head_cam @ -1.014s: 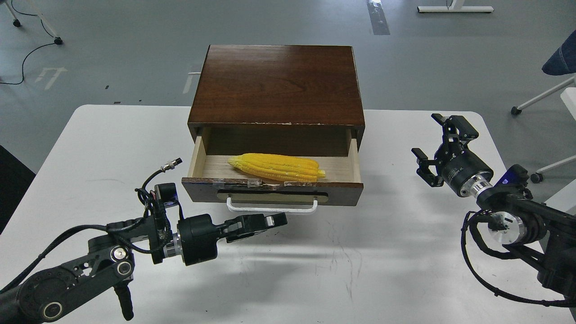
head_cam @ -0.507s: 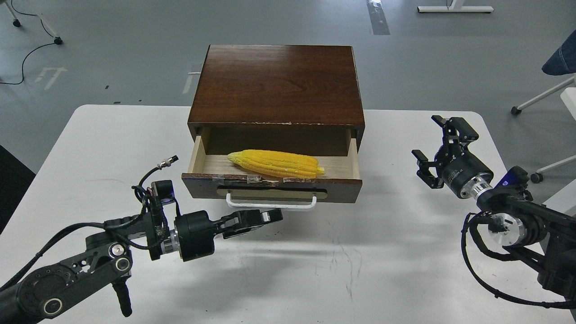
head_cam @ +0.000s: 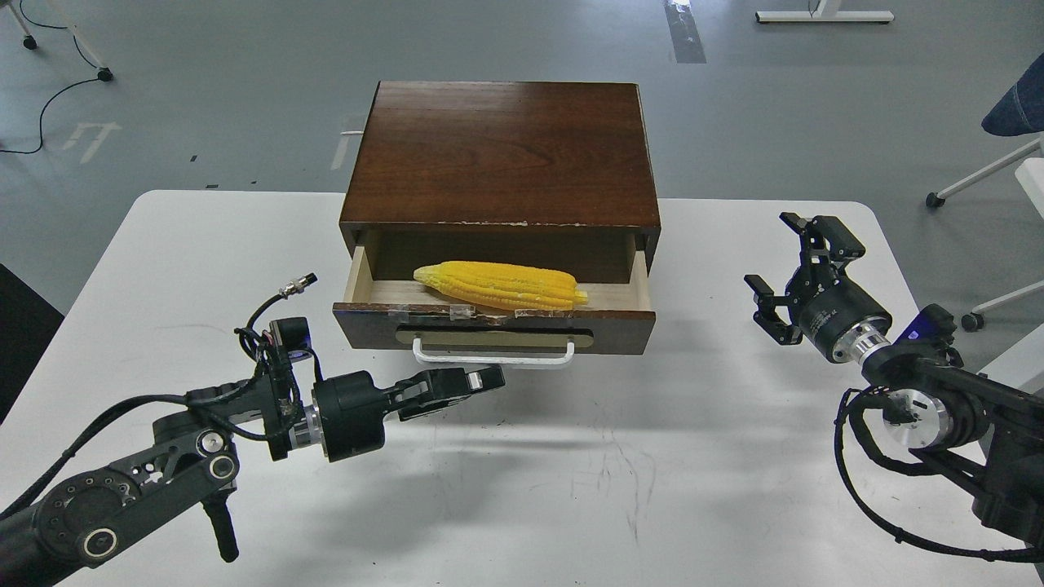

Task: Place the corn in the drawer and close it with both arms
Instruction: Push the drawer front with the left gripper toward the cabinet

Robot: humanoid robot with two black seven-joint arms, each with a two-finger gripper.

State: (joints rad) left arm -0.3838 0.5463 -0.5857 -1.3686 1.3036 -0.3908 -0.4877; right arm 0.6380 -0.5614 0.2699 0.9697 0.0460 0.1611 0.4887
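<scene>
The drawer point(head_cam: 493, 328) has slid further in, corn point(head_cam: 499, 285) inside; the clenched left end effector point(head_cam: 486, 379) pushes toward twelve o'clock, the right end effector point(head_cam: 795, 261) hangs released.

Desk point(head_cam: 571, 489) bare before drawer point(head_cam: 489, 330) front. Left gripper point(head_cam: 481, 379) just below handle point(head_cam: 493, 357). Corn point(head_cam: 499, 285) lies in the open drawer. Right gripper point(head_cam: 795, 273) well apart, open desk between.
</scene>
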